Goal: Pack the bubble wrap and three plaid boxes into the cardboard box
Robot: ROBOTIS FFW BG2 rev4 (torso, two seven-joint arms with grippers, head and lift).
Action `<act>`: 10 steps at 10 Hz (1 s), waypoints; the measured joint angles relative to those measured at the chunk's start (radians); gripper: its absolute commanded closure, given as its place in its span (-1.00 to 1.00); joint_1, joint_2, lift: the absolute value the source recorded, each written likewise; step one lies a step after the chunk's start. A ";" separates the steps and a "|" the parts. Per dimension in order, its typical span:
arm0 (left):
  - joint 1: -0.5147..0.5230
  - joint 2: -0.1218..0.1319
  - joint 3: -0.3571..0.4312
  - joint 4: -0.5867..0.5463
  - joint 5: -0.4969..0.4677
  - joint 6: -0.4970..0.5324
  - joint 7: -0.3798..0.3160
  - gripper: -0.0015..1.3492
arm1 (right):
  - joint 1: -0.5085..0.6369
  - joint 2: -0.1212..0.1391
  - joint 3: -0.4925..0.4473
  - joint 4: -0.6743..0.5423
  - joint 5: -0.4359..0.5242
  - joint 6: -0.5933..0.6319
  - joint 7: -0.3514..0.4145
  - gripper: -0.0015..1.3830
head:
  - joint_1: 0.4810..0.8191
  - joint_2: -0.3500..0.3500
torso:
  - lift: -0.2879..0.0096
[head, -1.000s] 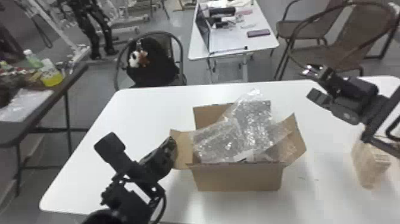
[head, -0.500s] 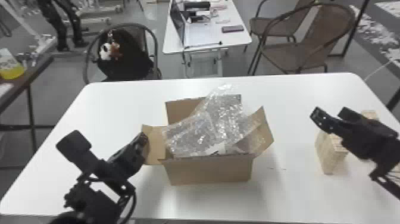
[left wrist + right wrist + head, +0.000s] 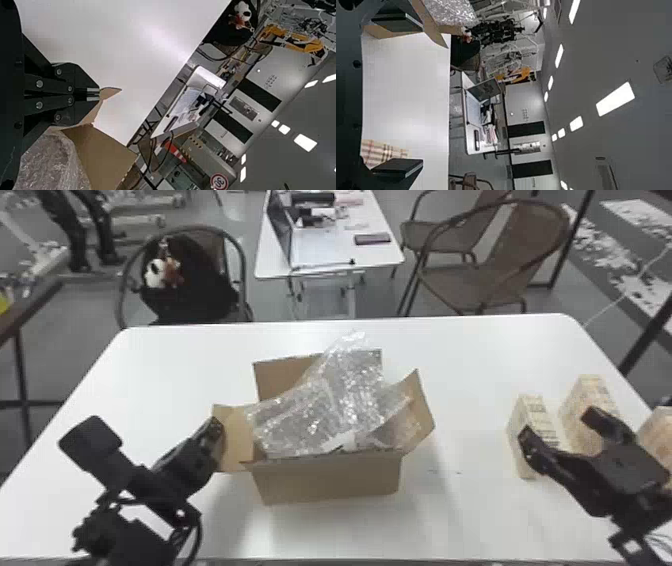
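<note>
My left gripper (image 3: 216,430) is at the left flap of the cardboard box (image 3: 325,480); in the left wrist view the gripper (image 3: 99,94) is shut on that flap (image 3: 109,92). Crumpled bubble wrap (image 3: 310,420) fills the open cardboard box and rises above its rim. Over the plaid boxes at the right, my right gripper (image 3: 559,425) stands open, one finger overlapping the leftmost plaid box (image 3: 532,407), the other the middle one (image 3: 590,390). A third plaid box (image 3: 660,435) is partly behind that arm. In the right wrist view, the right gripper (image 3: 421,95) has a plaid box (image 3: 379,152) beside one finger.
The white table (image 3: 480,360) has open room behind the cardboard box and between it and the plaid boxes. The box's right flap (image 3: 422,410) sticks outward. Chairs (image 3: 490,265) and a small desk (image 3: 325,250) stand beyond the far edge.
The head view has turned to the right, bringing the plaid boxes into fuller sight. My right gripper has moved from behind the plaid boxes' left side to over them, staying open. The left stays at the flap.
</note>
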 measured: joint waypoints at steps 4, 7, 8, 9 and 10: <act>0.022 0.000 0.020 0.000 0.003 0.000 -0.021 0.81 | 0.081 0.057 -0.018 0.148 0.018 -0.287 -0.124 -0.85 | 0.27 0.06 | -0.06; 0.024 0.000 0.020 0.001 0.002 0.004 -0.022 0.81 | -0.002 0.045 -0.009 0.328 -0.006 -0.347 -0.145 -0.85 | 0.27 0.00 | -0.06; 0.025 0.000 0.020 0.002 0.002 0.006 -0.024 0.81 | -0.030 0.019 0.015 0.368 -0.025 -0.348 -0.145 -0.85 | 0.27 0.01 | -0.06; 0.025 0.000 0.020 0.002 0.002 0.007 -0.024 0.81 | -0.058 -0.016 0.049 0.399 -0.046 -0.348 -0.146 -0.85 | 0.27 0.04 | -0.06; 0.024 0.000 0.020 0.002 0.001 0.011 -0.024 0.81 | -0.092 -0.044 0.081 0.431 -0.059 -0.349 -0.145 -0.85 | 0.27 0.07 | -0.06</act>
